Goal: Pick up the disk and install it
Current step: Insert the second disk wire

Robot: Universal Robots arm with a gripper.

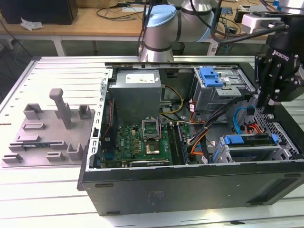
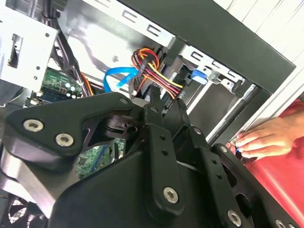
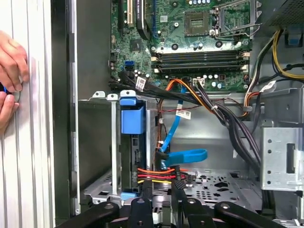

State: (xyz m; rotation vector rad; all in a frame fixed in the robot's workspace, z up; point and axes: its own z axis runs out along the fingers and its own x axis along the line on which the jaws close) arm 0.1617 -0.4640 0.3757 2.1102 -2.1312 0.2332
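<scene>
Blue-framed disk (image 1: 250, 141) sits in the case's (image 1: 190, 187) drive bay, just below the tool (image 1: 265, 102)

Black tool hangs over the bay end of the open case with its fingers (image 3: 142, 199) drawn close together, gripping nothing; red and yellow wires (image 3: 159, 175) lie just beyond the tips, and a hand (image 2: 260, 140) rests outside the case wall nearby

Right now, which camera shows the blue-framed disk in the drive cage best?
The exterior view: the silver disk in its bright blue carrier frame lies seated in the cage, its length showing. The first wrist view shows its blue end; the second, a blue tab.
</scene>
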